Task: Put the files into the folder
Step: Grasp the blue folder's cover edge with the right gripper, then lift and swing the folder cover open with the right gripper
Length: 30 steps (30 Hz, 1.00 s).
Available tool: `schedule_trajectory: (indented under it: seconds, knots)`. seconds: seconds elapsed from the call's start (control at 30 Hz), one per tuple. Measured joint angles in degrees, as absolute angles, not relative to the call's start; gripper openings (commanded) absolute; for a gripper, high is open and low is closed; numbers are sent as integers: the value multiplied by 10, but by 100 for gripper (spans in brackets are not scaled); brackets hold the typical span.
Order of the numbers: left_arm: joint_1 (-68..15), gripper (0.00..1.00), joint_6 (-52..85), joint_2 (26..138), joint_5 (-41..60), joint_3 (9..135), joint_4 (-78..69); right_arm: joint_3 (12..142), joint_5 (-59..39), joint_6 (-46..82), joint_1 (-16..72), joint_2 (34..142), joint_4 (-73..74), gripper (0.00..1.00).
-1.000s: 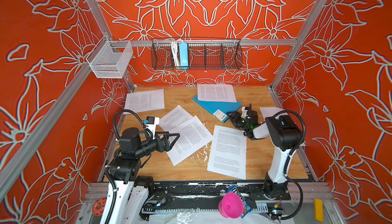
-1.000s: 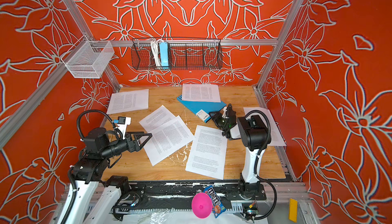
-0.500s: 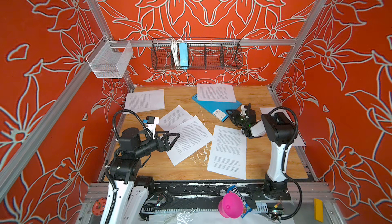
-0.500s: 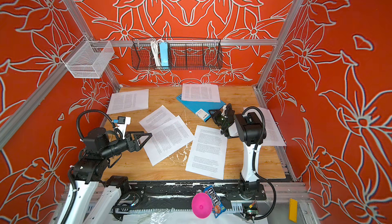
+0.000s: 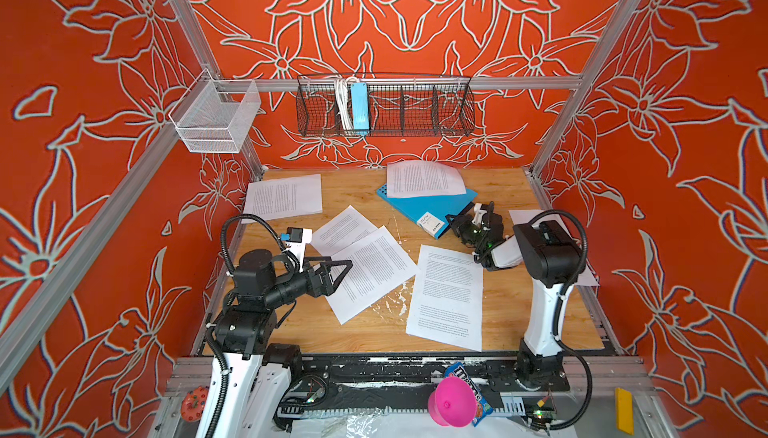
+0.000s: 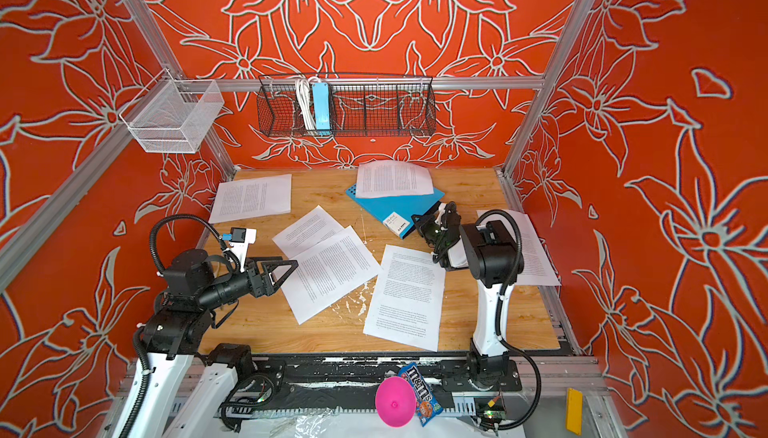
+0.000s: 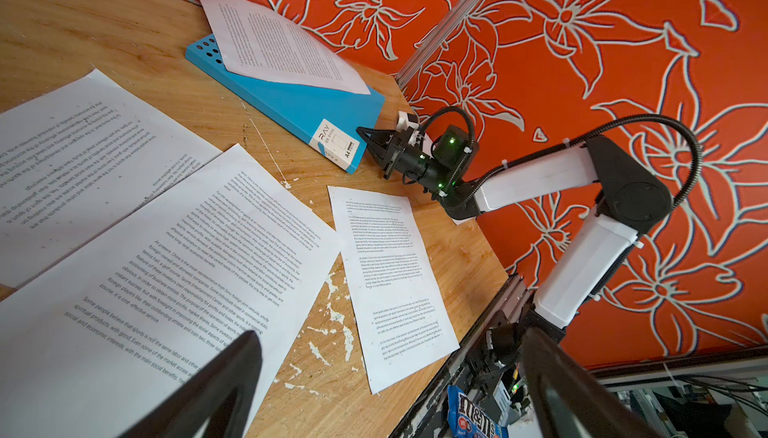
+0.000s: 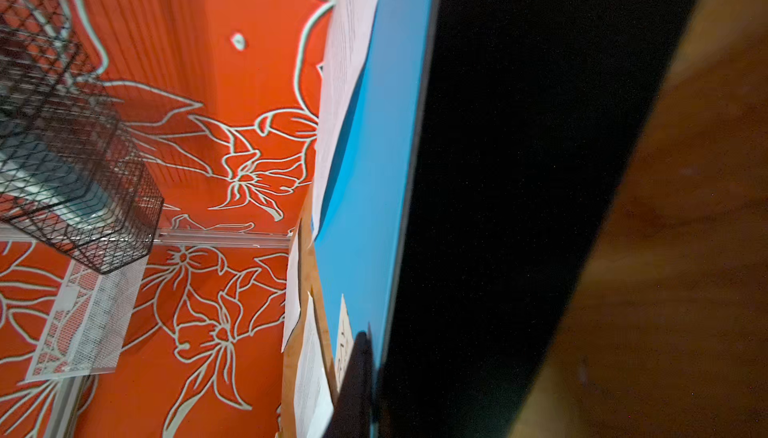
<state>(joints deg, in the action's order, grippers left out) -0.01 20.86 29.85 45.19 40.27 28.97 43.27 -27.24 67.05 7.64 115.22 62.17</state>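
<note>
Filing not yet begun: the folder (image 5: pixel 436 207) lies on the table (image 5: pixel 365 332), one sheet (image 5: pixel 424 178) atop its cover, the other files (image 5: pixel 449 290) loose beside and beyond it, right gripper (image 5: pixel 454 224) clamped on its cover edge, left gripper (image 5: pixel 345 272) wide open, well apart.

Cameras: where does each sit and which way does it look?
Both top views: high in front, looking down on the table; left arm and right arm show.
Left wrist: faces across sheets toward the folder and right gripper; its fingers show.
Right wrist: looks along the folder's cover; one finger shows.
Shared: the folder.
</note>
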Motion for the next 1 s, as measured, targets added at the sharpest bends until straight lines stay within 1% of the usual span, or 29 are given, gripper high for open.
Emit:
schedule_trajectory:
  seconds: [0.17,0.3,0.47,0.6,0.77,1.0]
  knots:
    - [0,97,209,298,452,403,289,402,-260,624,86,1012,569,0]
    - [0,97,209,297,452,403,287,393,-228,575,98,895,457,0]
    - [0,97,209,290,452,401,284,393,-151,489,137,759,302,0]
    - [0,97,209,284,452,397,282,394,-103,434,169,697,210,0]
    - [0,97,209,282,453,396,282,368,-37,403,181,638,138,0]
    - [0,97,209,282,452,396,282,327,27,378,191,551,121,0]
